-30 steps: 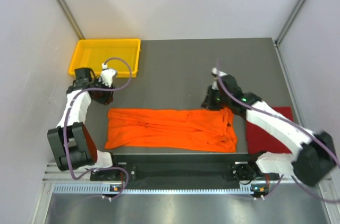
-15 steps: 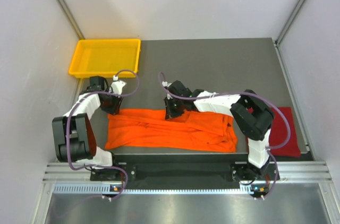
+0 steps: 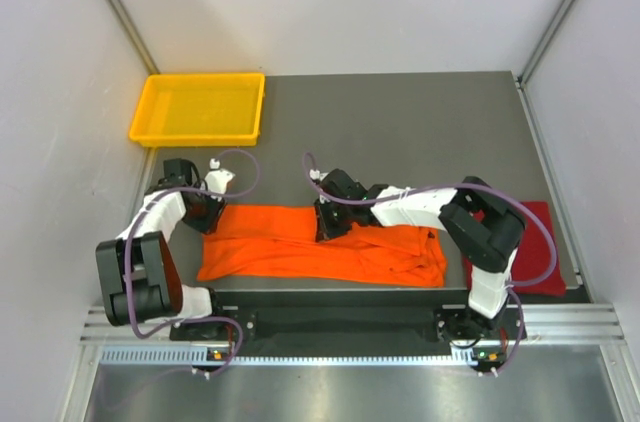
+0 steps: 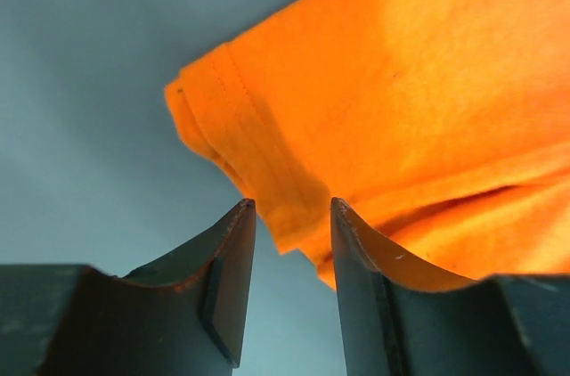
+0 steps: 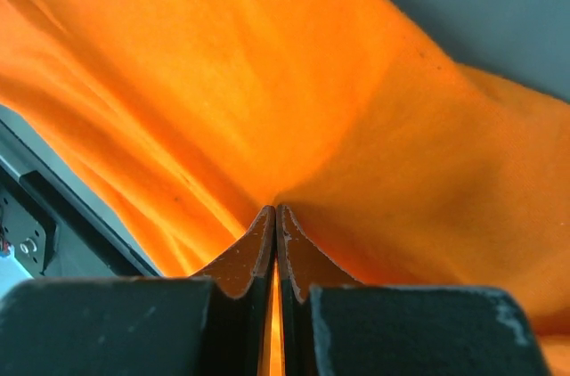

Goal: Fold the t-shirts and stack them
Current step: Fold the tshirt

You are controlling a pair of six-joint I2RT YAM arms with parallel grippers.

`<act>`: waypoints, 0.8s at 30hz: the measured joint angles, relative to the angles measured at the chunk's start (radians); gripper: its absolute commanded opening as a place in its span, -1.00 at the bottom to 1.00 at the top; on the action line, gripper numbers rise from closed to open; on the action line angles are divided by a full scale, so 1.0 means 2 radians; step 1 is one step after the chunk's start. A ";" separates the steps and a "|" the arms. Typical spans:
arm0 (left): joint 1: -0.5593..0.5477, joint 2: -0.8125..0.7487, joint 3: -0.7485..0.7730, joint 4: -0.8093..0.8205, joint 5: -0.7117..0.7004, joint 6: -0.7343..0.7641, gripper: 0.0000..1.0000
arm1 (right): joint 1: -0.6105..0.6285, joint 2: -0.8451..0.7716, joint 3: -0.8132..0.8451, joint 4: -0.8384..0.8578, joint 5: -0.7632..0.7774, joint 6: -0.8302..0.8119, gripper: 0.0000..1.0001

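Right fingers (image 5: 252, 256) now pinch the orange t-shirt (image 3: 300, 250), its far edge still where it was.

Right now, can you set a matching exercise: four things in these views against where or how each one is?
Things:
1. yellow tray
2. dark red t-shirt
3. left gripper
4. right gripper

Place or state:
a. shut on the orange t-shirt
b. far left corner of the table
c. open at the orange t-shirt's left end
d. near right part of the table, partly under the right arm

Pairs: 1-b, 2-d, 3-c, 4-a
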 measured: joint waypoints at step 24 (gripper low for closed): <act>-0.004 0.089 0.079 0.048 0.001 -0.074 0.29 | -0.319 -0.273 -0.167 -0.148 0.167 -0.027 0.17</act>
